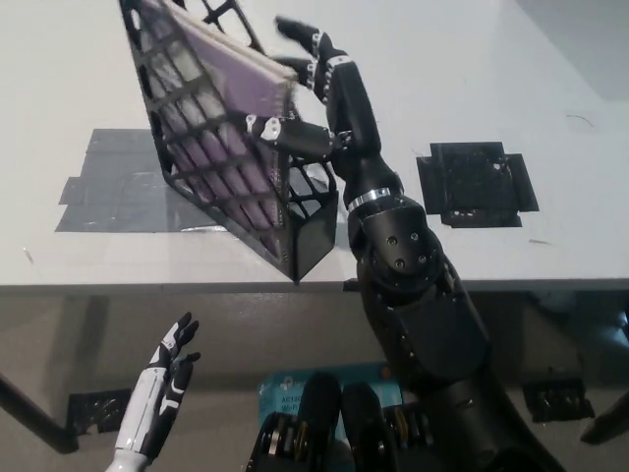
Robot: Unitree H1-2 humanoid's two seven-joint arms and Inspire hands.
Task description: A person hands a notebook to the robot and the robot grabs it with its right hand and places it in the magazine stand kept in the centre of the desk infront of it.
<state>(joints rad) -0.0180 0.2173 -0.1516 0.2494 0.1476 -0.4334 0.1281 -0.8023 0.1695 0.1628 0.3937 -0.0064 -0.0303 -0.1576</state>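
Observation:
The purple spiral notebook [211, 108] stands inside the black lattice magazine stand [295, 231] on the white desk, leaning against the stand's left wall. My black right hand [319, 93] is just right of the stand's opening, open with fingers spread. One finger reaches toward the notebook's edge and another rests by the stand's front. It holds nothing. My white left hand [162, 388] hangs open below the desk edge at the lower left.
A grey tape patch [108, 187] lies on the desk under and left of the stand. A black tape patch [477, 182] lies to the right of my arm. The desk's front edge [147, 287] runs across the middle of the view.

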